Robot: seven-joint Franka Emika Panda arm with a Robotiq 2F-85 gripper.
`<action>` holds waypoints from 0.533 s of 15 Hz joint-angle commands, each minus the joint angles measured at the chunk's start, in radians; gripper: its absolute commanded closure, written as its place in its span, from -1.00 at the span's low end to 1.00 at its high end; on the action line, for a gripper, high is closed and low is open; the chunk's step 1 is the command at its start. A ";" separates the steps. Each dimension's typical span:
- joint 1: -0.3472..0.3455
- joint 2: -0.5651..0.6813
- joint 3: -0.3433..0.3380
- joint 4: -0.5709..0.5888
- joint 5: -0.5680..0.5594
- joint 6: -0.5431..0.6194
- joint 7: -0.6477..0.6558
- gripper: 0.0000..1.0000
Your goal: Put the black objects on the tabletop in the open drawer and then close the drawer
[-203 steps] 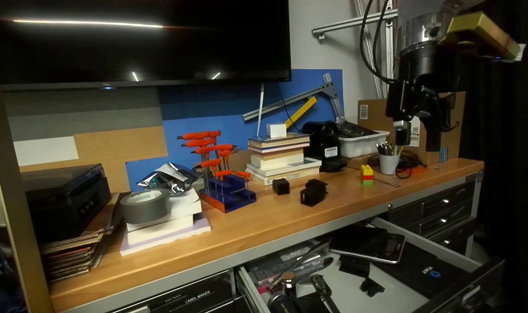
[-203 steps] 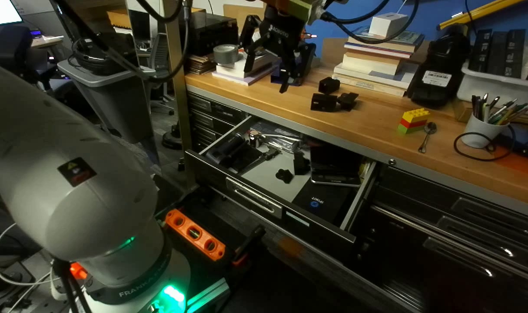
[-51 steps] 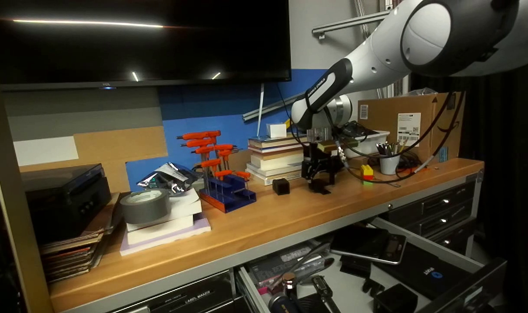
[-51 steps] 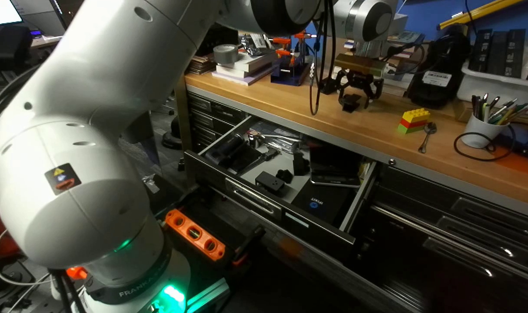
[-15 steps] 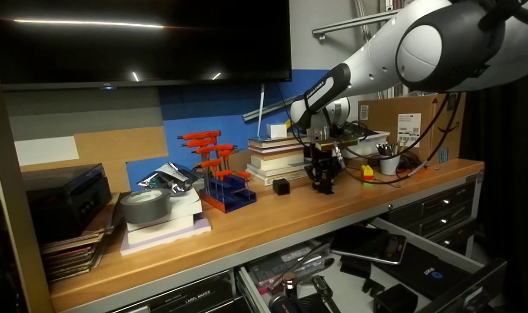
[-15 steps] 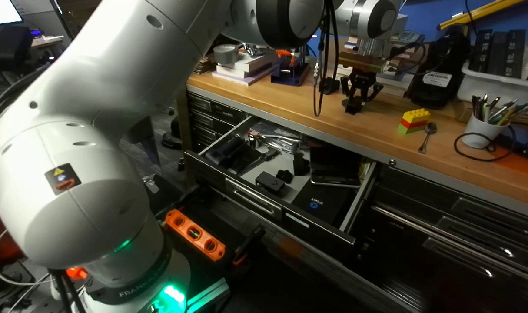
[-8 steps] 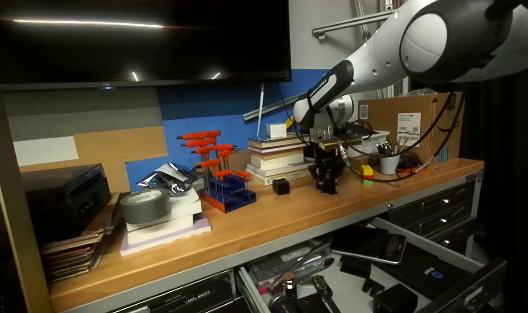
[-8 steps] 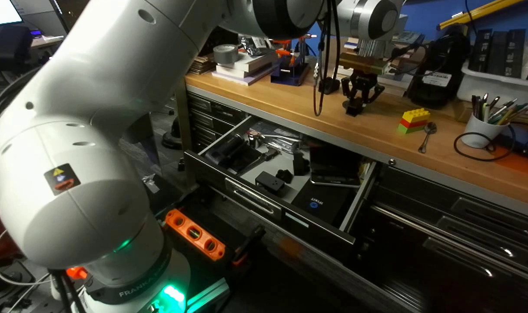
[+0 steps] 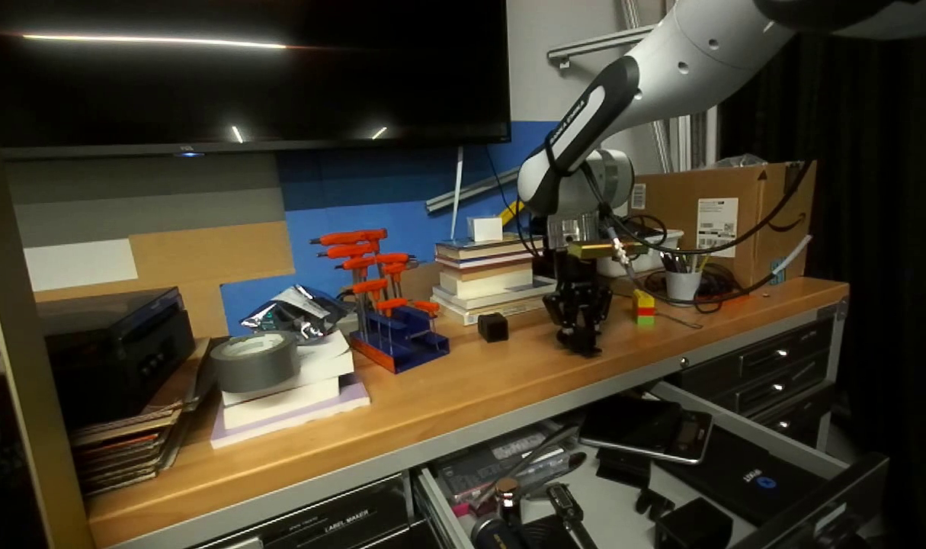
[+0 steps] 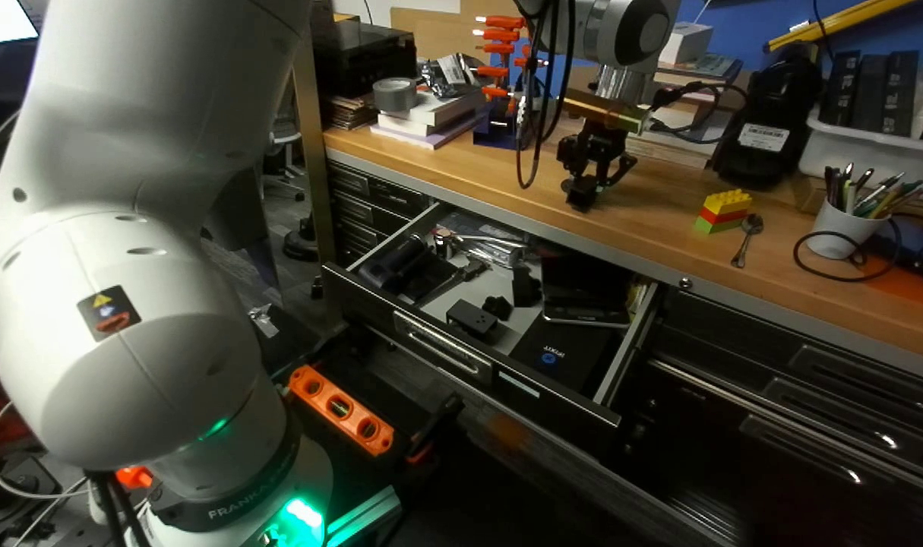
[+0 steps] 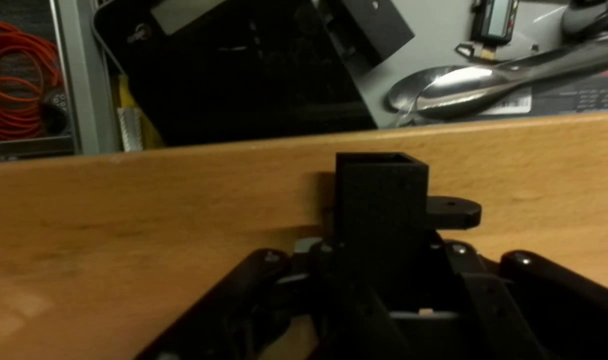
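Observation:
My gripper [image 9: 579, 329] is shut on a black hollow piece [image 11: 381, 210] with a square mouth and a side tab, plainly seen in the wrist view. It is over the tabletop [image 9: 447, 396], close to the front edge; whether it touches the wood I cannot tell. A black cube [image 9: 493, 327] sits on the tabletop, left of the gripper in that exterior view. In both exterior views the drawer [image 10: 567, 403] is pulled out below. Inside it lie a black block [image 10: 472, 317] and a small black knob-like piece [image 10: 497, 306], near the drawer front.
Behind the gripper stand stacked books [image 9: 485, 286]; an orange-handled tool rack [image 9: 402, 339] is to their left. Toy bricks [image 10: 723, 210], a spoon [image 10: 747, 239] and a pen cup [image 10: 845, 228] stand right of the gripper. The drawer also holds a tablet [image 11: 243, 75] and tools.
Since 13.5 seconds ago the black block has gone from tabletop to drawer. The jaws, apart around the hollow piece 3.4 seconds ago, have shut on it. Gripper and piece have shifted toward the front edge.

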 commanded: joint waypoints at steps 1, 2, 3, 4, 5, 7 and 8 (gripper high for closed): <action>-0.002 -0.190 0.021 -0.244 0.049 0.055 -0.040 0.55; 0.002 -0.226 0.023 -0.292 0.056 0.067 -0.042 0.55; 0.006 -0.263 0.025 -0.342 0.065 0.075 -0.045 0.55; 0.007 -0.290 0.030 -0.391 0.082 0.088 -0.053 0.55; 0.010 -0.324 0.032 -0.442 0.095 0.102 -0.055 0.55; 0.019 -0.375 0.041 -0.551 0.129 0.148 -0.063 0.55; 0.027 -0.398 0.046 -0.606 0.145 0.174 -0.068 0.55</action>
